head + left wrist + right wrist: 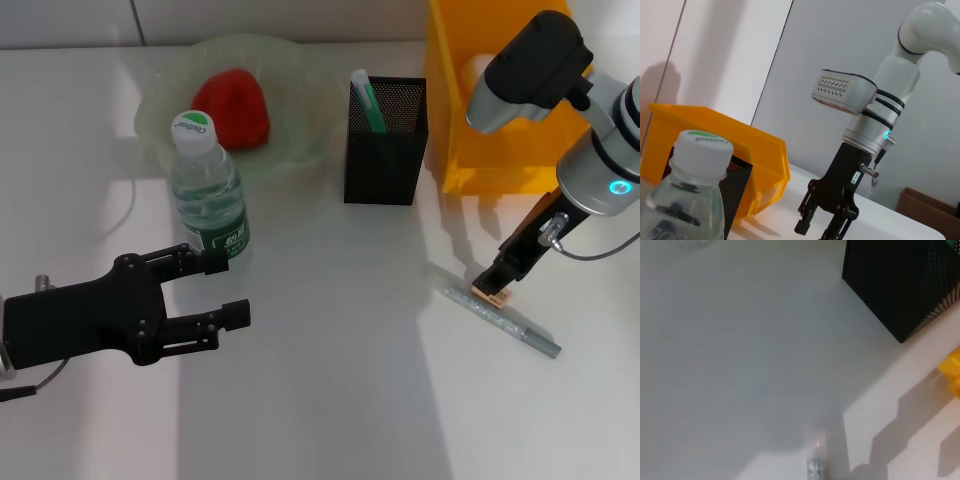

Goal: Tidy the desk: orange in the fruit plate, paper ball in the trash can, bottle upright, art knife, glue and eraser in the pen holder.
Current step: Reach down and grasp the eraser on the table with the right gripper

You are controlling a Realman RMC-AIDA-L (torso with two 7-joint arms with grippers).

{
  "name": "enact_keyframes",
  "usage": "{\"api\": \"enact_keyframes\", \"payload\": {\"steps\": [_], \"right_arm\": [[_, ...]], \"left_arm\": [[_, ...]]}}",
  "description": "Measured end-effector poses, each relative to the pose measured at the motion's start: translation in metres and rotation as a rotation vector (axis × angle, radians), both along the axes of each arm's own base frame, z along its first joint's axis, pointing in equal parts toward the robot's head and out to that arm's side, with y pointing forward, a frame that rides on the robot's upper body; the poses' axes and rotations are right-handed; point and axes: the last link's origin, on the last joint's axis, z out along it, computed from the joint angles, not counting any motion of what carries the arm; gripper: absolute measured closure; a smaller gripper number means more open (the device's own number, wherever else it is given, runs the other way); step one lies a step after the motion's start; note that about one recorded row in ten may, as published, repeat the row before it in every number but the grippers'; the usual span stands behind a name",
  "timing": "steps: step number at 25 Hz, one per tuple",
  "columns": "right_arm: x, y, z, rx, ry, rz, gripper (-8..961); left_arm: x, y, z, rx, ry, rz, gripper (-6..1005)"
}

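My left gripper point(225, 288) hangs low over the table at my left, its two black fingers spread wide and holding nothing. The upper finger point(205, 261) sits just in front of the bottle point(208, 186), though I cannot tell whether it touches. The bottle stands upright with its white cap on, close against the near rim of the plate point(296, 143). The orange point(232, 108) lies inside that plate.

Farther right stands the holder point(386, 141), with a green-and-white stick poking out of its top. Beside it, at the back right, is the yellow can point(500, 150); something pale shows inside it, partly behind my right arm.

My right gripper point(494, 289) points down at the table in front of the can, its fingertips part open at the small tan eraser point(492, 293), which rests on or just above the surface. The eraser sits right at the grey knife point(503, 321), which lies flat and slanted on the table.

The left wrist view shows the bottle cap point(705, 146) close up, with the can point(715, 150) behind it and my right gripper point(812, 227) farther off, its tips cut by the frame edge. The right wrist view shows a corner of the holder point(902, 282), a sliver of the can point(952, 372) and one end of the knife point(816, 466); the eraser is not visible there.
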Motion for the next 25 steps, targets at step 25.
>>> {"api": "enact_keyframes", "payload": {"steps": [25], "right_arm": [[0.000, -0.002, -0.010, -0.002, 0.028, -0.011, 345]], "left_arm": [[-0.001, -0.002, -0.002, -0.003, -0.004, 0.005, 212]]}}
